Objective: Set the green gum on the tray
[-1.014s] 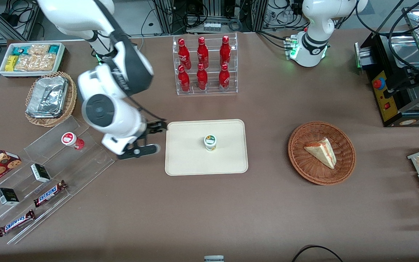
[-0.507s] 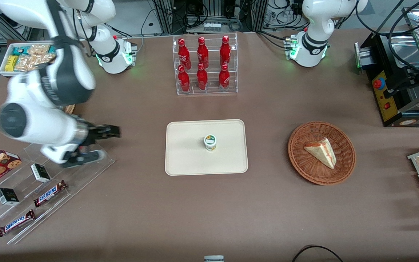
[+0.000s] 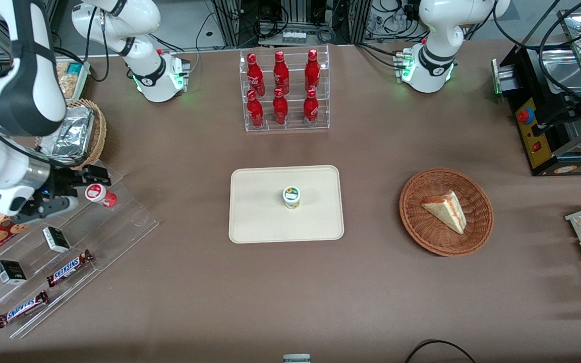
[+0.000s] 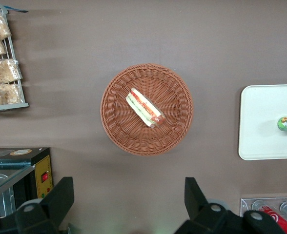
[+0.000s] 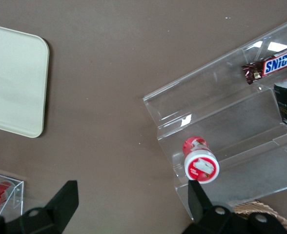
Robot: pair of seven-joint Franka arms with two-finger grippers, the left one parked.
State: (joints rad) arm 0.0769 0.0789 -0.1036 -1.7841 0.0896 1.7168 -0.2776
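The gum (image 3: 291, 197) stands upright mid-frame in the front view, on the tray (image 3: 255, 222). The hand (image 3: 71, 189) hangs at the frame's left edge above the shelf (image 3: 119, 222), open and empty, beside the red canister (image 3: 100, 194). The right wrist view shows one end of the tray, plus the red canister (image 5: 200, 161) on a shelf step.

Green gum (image 3: 291, 197) stands on the tray (image 3: 255, 212); the gripper (image 3: 84, 189) hangs open above the stepped shelf (image 3: 119, 222).
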